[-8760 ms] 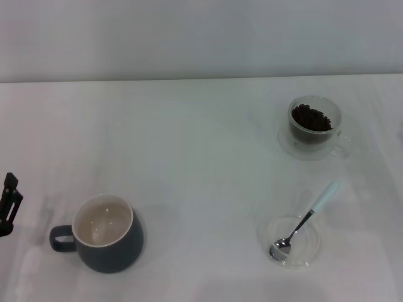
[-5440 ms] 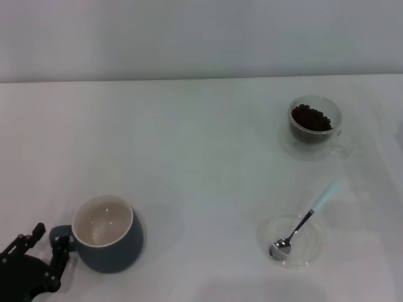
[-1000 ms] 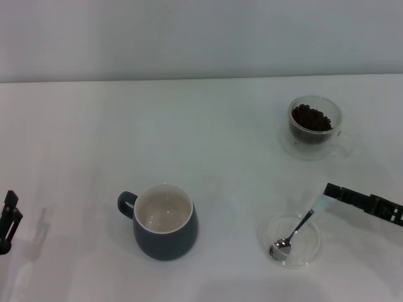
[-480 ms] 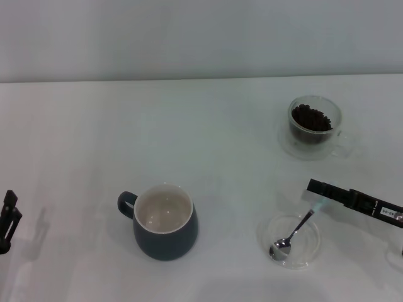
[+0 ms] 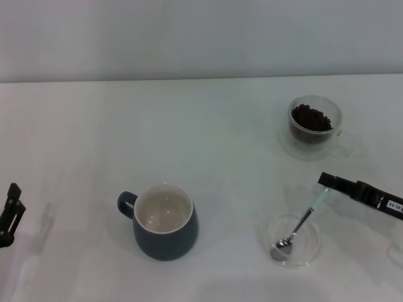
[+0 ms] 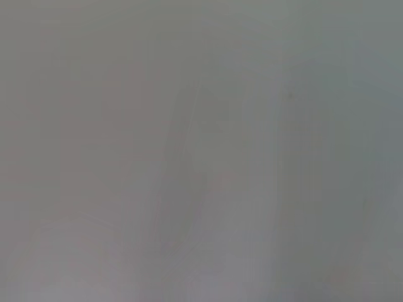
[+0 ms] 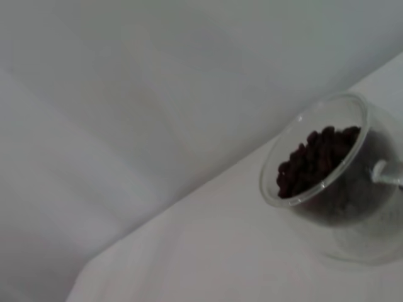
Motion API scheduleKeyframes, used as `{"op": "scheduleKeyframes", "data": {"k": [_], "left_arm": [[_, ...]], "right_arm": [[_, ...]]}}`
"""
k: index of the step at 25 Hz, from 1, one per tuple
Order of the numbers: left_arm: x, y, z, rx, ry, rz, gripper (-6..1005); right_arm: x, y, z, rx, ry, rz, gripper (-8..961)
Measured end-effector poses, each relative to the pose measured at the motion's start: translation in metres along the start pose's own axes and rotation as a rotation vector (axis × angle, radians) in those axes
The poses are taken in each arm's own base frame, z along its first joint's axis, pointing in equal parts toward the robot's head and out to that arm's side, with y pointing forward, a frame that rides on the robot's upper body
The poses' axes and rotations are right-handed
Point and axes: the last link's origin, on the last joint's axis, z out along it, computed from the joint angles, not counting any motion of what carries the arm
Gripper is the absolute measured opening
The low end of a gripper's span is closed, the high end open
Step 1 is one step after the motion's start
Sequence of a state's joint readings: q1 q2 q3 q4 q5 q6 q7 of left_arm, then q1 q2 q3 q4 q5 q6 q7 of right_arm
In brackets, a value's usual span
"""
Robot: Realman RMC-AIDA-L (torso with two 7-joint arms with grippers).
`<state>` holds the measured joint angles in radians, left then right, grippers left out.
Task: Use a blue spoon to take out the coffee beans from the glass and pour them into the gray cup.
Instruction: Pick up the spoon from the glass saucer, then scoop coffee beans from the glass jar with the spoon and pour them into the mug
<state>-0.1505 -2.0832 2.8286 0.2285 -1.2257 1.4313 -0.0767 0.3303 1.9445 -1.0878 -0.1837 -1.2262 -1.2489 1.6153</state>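
Observation:
The gray cup (image 5: pixel 165 221) stands upright on the white table, front centre-left, with a cream inside that holds nothing. The glass (image 5: pixel 314 126) of coffee beans (image 5: pixel 310 117) stands at the back right; it also shows in the right wrist view (image 7: pixel 327 176), with the beans (image 7: pixel 315 157) dark inside. The blue spoon (image 5: pixel 302 220) rests with its metal bowl in a flat clear dish (image 5: pixel 308 248), its pale handle pointing up to the right. My right gripper (image 5: pixel 327 183) reaches in from the right edge, its tip at the top end of the handle. My left gripper (image 5: pixel 9 214) sits at the left edge.
The table's far edge meets a pale wall behind the glass. The left wrist view holds only a blank pale surface.
The left gripper took the gray cup from the front left toward the centre, then drew back to the left edge. The right gripper came in over the spoon's handle and has just shifted slightly right.

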Motion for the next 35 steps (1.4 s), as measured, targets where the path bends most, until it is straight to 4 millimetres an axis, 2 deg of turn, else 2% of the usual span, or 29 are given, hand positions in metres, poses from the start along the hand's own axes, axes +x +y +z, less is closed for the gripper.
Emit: {"op": "scheduleKeyframes", "data": {"k": [11, 18, 23, 30, 35], "left_arm": [[0.001, 0.001, 0.003, -0.005, 0.005, 0.001, 775], [0.001, 0.001, 0.003, -0.006, 0.006, 0.001, 775], [0.002, 0.002, 0.007, -0.014, 0.01, 0.001, 775], [0.004, 0.003, 0.014, -0.019, 0.017, 0.002, 775], [0.004, 0.004, 0.015, -0.021, 0.018, 0.0, 775]], "right_arm": [[-0.012, 0.008, -0.002, -0.058, -0.056, 0.002, 160], [-0.038, 0.022, -0.005, -0.143, -0.161, -0.044, 145], [-0.07, 0.032, -0.008, -0.178, -0.315, -0.121, 149], [-0.113, 0.054, 0.012, -0.181, -0.509, -0.345, 153], [-0.128, 0.061, 0.034, -0.12, -0.533, -0.51, 157]]}}
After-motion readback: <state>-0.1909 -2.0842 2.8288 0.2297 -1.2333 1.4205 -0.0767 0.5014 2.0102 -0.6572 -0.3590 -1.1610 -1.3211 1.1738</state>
